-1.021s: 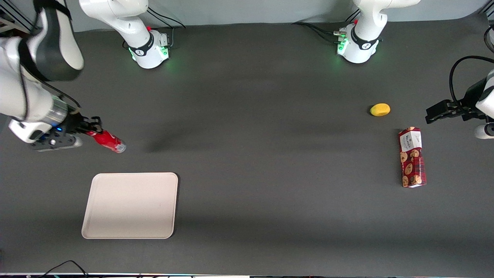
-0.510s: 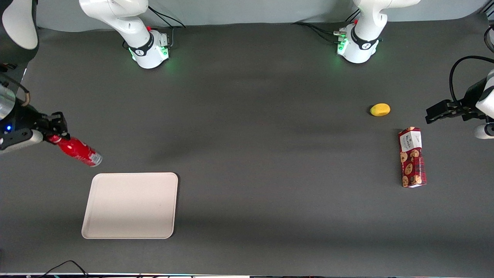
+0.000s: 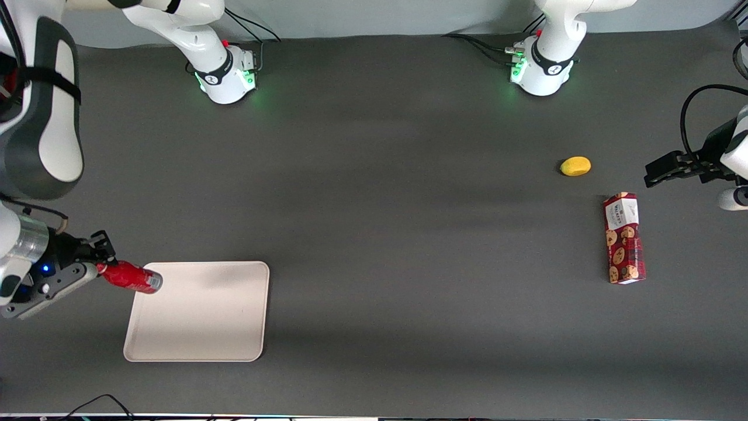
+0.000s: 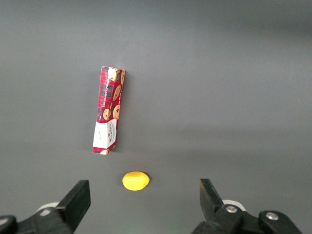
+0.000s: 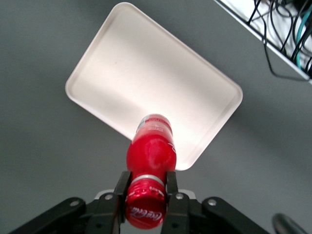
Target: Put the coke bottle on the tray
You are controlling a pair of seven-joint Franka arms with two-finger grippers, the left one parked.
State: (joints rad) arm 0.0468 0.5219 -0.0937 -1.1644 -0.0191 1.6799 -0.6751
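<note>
Coke bottle: all red, silvery base, carried clear of the table. I read its long axis as running from cap at my gripper out to the base, which points almost straight down; the base overhangs the tray's rim at the working arm's end.

Gripper: right arm's, beside the tray, just off that rim. Both fingers are clamped on the bottle's neck just under the cap.

Tray: cream, rectangular, flat on the dark table, nothing on it. It lies below the bottle and off to one side of the bottle's own axis, as the wrist view confirms.

Judgement: carrying the bottle sideways over the tray, then lowering it, looks like what remains.
</note>
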